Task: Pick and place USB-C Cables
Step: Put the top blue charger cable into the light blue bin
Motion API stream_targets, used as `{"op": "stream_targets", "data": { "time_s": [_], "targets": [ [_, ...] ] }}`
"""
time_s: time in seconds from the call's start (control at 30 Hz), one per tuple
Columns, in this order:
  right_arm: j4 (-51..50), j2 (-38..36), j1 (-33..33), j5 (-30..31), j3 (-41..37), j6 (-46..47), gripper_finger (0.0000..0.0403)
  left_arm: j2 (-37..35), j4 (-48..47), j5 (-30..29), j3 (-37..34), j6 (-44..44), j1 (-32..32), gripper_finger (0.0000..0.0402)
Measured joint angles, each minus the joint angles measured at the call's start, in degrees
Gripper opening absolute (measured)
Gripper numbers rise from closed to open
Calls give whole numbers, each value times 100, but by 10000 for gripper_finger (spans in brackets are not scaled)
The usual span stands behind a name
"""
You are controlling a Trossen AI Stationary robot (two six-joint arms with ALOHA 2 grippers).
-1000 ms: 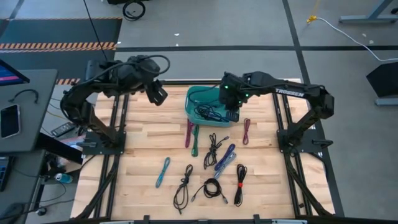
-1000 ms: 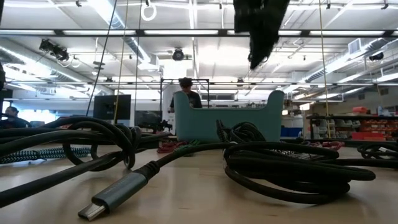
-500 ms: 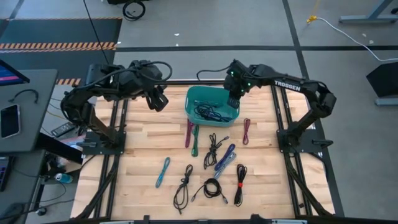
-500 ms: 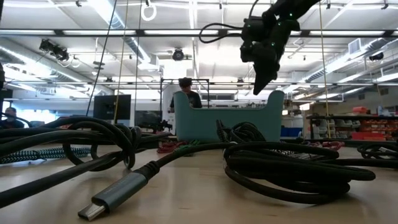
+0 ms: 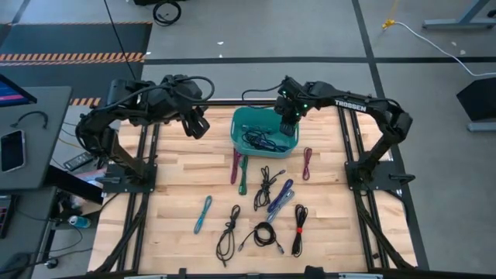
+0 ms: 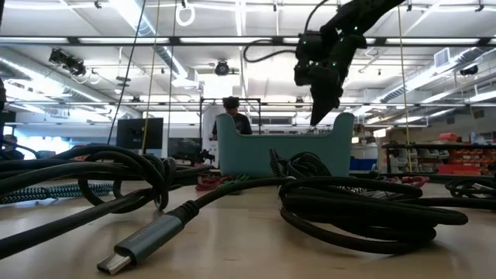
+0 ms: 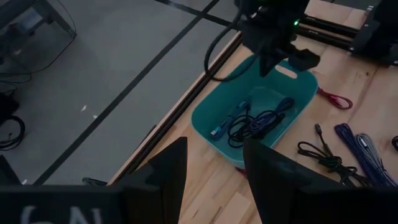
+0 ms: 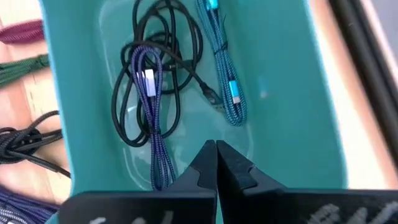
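Note:
The teal bin (image 5: 237, 133) stands at the table's far middle. Inside lie a black cable (image 8: 163, 43), a purple one (image 8: 153, 134) and a light-blue one (image 8: 224, 68). My right gripper (image 5: 287, 126) hangs shut over the bin's far right part (image 8: 216, 152), above the cables and holding nothing. My left gripper (image 5: 198, 124) waits open to the left of the bin (image 7: 214, 180). Several more cables lie flat on the wood nearer the front: magenta (image 5: 235, 166), green (image 5: 243, 175), black (image 5: 266, 183), blue-purple (image 5: 280, 198).
More cables lie toward the near edge: a silver-grey one (image 5: 307, 163), a blue one (image 5: 203, 214), a black one (image 5: 228, 232), a black coil (image 5: 263, 235) and a black bundle with a red tie (image 5: 299, 228). A person (image 6: 231, 116) shows behind the bin.
My right gripper has moved from over the bin's middle toward the table's far edge, staying above the bin. The cables in the bin and on the table lie as before.

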Motion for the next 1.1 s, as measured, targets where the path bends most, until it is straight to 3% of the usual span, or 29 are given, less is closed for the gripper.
{"op": "stream_targets", "data": {
  "time_s": [0.4, 1.1],
  "targets": [
    [102, 410, -88, -76, 0, -119, 0, 0, 0, 2, 0, 1, 0, 164],
    [405, 409, -1086, -80, 0, -407, 0, 0, 0, 2, 0, 1, 0, 164]
  ]
}}
